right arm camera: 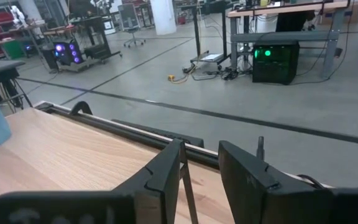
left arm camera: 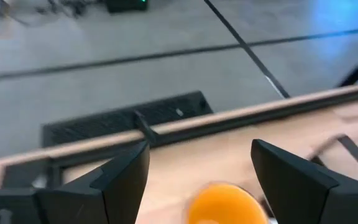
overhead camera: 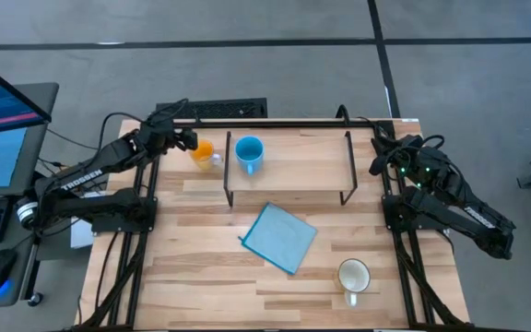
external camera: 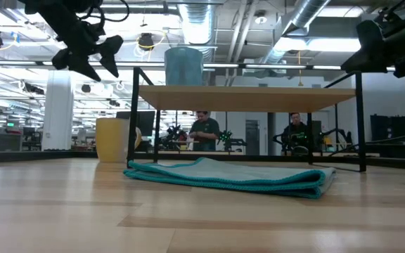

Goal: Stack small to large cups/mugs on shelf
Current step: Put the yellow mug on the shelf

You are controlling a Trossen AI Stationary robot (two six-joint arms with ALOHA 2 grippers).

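Orange mug (overhead camera: 202,150) just beside open left end effector (overhead camera: 186,140), untouched.

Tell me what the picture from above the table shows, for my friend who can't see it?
The left gripper hovers open by the orange mug beside the shelf, which holds the light-blue mug. A blue cloth and white mug lie nearer.
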